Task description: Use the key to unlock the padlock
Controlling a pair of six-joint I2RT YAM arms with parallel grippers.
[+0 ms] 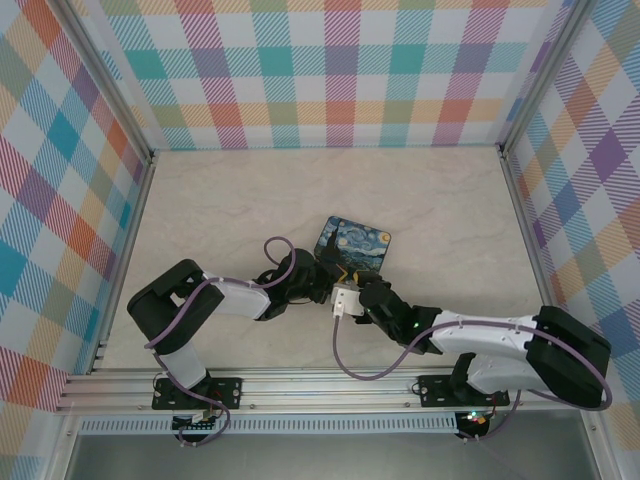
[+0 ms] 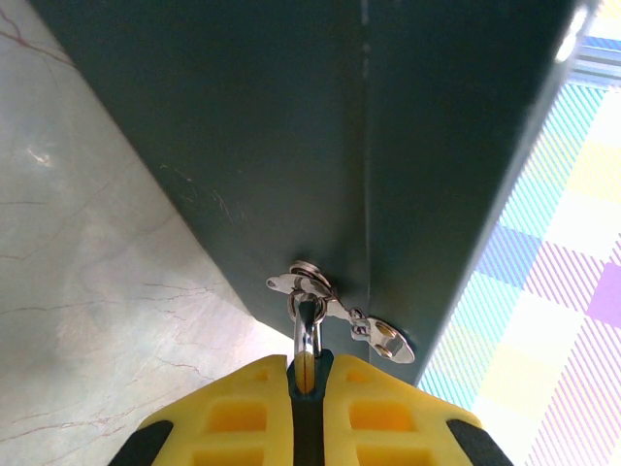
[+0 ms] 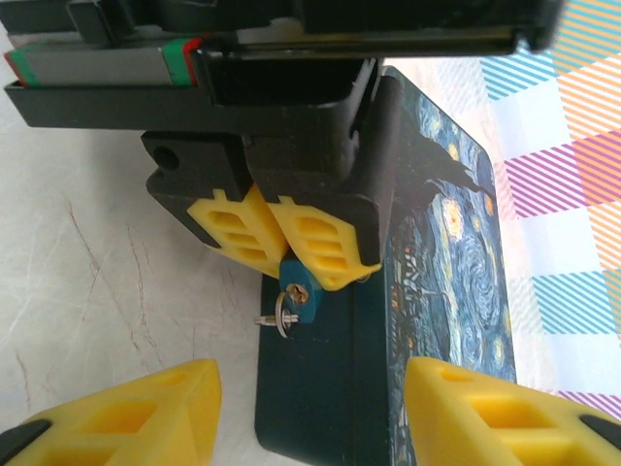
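The padlock (image 3: 307, 303), tiny with a teal body, hangs at the front face of the starry-night box (image 3: 446, 243). My left gripper (image 3: 286, 262) is shut on the padlock. In the left wrist view the silvery shackle (image 2: 307, 335) passes through the box's hasp (image 2: 340, 311), with the yellow fingers (image 2: 233, 417) shut around it. The key (image 3: 268, 318), on a small ring, sits at the padlock's keyhole; whether it is inserted I cannot tell. My right gripper (image 3: 310, 417) is open, just short of the padlock, its fingers either side of the box's front face.
The box (image 1: 355, 243) lies mid-table, both grippers (image 1: 335, 283) crowded at its near-left edge. Checkered walls enclose the marble tabletop (image 1: 220, 210) on three sides. The aluminium rail (image 1: 320, 385) runs along the near edge.
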